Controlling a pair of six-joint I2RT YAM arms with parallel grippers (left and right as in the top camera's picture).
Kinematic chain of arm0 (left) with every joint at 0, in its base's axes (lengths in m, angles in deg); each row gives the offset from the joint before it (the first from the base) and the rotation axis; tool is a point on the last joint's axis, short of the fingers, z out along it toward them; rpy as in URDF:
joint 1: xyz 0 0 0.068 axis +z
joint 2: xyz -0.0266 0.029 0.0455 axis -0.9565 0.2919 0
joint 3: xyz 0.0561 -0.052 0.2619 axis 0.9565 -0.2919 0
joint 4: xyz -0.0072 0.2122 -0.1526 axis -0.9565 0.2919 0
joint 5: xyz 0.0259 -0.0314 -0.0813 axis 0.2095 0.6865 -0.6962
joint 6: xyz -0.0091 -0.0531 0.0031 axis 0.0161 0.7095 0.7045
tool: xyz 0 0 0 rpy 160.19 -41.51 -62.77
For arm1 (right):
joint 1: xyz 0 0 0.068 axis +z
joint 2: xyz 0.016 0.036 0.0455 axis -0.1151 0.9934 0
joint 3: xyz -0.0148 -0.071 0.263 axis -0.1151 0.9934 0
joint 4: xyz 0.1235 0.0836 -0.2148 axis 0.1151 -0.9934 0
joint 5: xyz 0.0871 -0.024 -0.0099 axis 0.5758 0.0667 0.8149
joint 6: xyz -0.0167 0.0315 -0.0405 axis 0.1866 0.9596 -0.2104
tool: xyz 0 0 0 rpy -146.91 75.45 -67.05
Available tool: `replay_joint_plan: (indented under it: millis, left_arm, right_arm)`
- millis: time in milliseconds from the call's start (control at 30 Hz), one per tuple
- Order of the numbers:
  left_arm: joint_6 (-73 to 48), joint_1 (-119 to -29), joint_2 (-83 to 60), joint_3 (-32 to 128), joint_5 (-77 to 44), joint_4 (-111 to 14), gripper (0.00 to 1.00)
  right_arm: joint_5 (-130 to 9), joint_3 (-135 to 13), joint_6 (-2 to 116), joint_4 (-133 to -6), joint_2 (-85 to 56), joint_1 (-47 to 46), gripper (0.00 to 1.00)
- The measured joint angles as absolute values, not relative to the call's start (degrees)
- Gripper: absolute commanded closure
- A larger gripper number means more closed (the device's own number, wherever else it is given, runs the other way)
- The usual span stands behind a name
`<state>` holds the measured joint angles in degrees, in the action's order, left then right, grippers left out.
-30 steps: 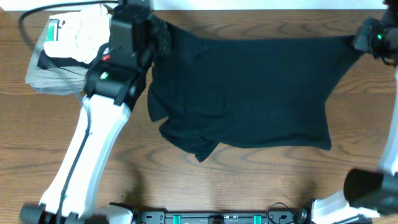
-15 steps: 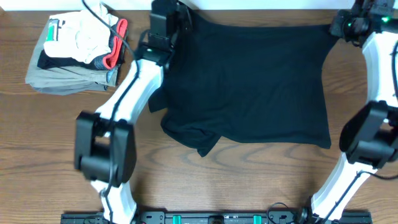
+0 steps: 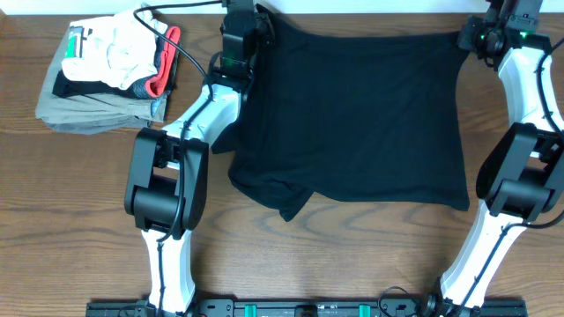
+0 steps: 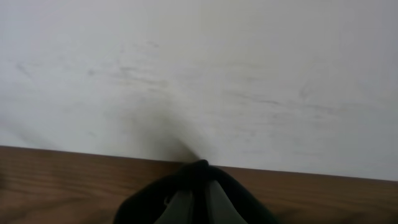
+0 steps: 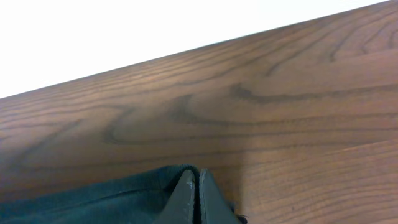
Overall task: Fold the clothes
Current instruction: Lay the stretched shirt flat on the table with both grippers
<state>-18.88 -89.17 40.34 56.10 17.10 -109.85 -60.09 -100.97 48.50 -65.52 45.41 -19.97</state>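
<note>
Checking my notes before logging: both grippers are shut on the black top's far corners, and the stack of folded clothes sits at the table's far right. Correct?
Not quite: the stack of folded clothes sits at the far left, as the overhead view shows. The left gripper and right gripper are indeed shut on the black top's far corners.

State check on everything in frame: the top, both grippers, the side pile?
black top: spread out with its far edge held up, not yet folded, near-left edge rumpled.
left gripper: shut on the black top's far left corner.
right gripper: shut on the black top's far right corner.
folded garments: stacked at far left, apart from both arms.
</note>
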Motion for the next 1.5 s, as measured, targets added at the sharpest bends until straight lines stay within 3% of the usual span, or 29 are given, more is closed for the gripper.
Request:
replay_joint_plan:
  millis: [200, 600, 867, 1500]
  left_arm:
    - [-18.9, -88.49, 40.34, 56.19, 17.05, -103.08, 0.94]
    - [-18.9, -88.56, 31.62, 56.04, 15.48, -66.88, 0.94]
    - [-18.9, -88.56, 27.07, 56.47, 14.19, -53.07, 0.94]
    - [-18.9, -88.56, 27.36, 55.05, 10.39, -41.05, 0.94]
  right_arm:
    - [-59.46, -100.97, 48.5, -68.96, 46.06, -19.97, 0.99]
    - [-59.11, -100.97, 48.47, -83.69, 46.06, -20.19, 0.99]
    - [-57.95, -100.97, 47.42, -89.87, 46.06, -21.7, 0.99]
    - [-57.69, -100.97, 46.99, -97.98, 46.06, -22.07, 0.99]
